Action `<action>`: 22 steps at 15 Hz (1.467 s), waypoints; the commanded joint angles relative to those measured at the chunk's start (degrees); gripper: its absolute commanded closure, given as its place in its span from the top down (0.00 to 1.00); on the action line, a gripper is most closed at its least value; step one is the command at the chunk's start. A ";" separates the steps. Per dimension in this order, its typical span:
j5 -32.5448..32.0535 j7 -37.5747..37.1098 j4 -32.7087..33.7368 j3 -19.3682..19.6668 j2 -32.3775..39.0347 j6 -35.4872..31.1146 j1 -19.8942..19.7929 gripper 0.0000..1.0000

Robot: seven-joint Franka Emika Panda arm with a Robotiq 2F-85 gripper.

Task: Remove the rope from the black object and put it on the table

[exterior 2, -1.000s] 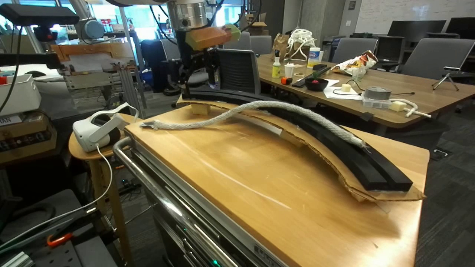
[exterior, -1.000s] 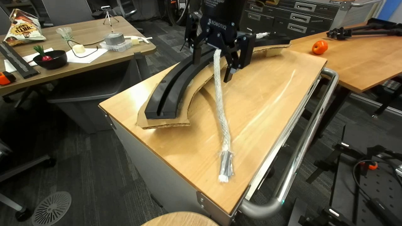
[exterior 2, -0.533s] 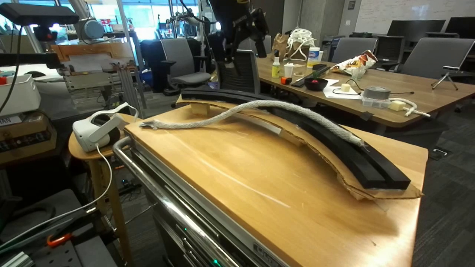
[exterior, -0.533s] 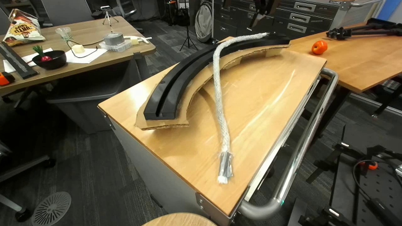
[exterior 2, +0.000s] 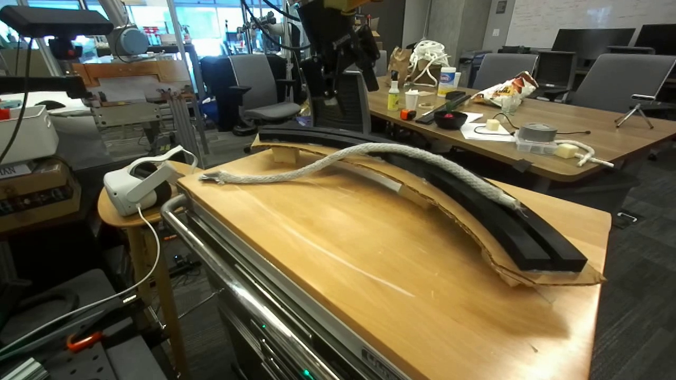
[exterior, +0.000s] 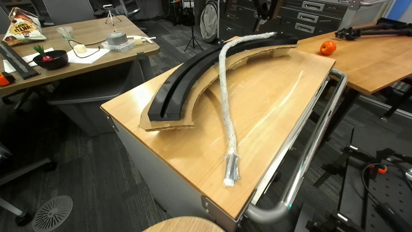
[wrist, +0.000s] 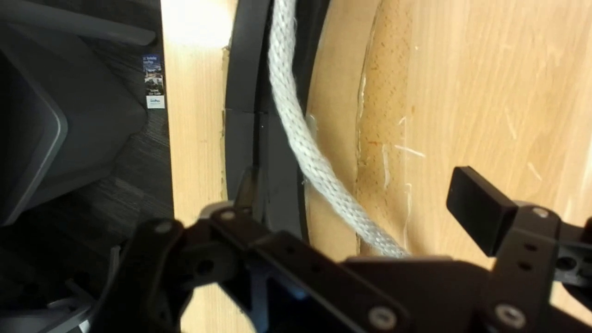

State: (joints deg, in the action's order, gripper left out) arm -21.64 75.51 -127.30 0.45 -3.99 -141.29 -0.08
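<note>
I hold the gripper (wrist: 357,190) spread; the black object (exterior: 201,67) props the rope (exterior: 223,93), which ends near the table's (exterior: 190,151) corner.

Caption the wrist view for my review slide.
Open fingers above a braided rope that slants off the grooved black track over cardboard.

Rope (exterior: 224,87) partly on the track (exterior: 201,69), partly on the table (exterior: 257,106)
</note>
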 commanded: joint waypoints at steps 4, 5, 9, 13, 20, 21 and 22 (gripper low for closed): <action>-2.10 3.47 12.30 3.39 6.50 3.73 -3.35 1.00; -1.11 4.13 13.47 4.00 7.61 4.71 -4.01 1.00; 1.30 3.71 15.33 5.84 11.43 6.76 -6.71 1.00; 0.95 1.91 13.17 5.71 11.34 5.10 -7.32 1.00; 4.92 0.26 15.13 5.81 13.77 6.81 -8.35 1.00; 6.89 0.84 15.47 5.78 14.37 7.40 -8.89 1.00; 9.54 1.94 15.84 5.62 15.05 7.91 -9.59 1.00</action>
State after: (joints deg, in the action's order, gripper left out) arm -17.54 74.91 -114.17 6.26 8.89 -135.55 -8.10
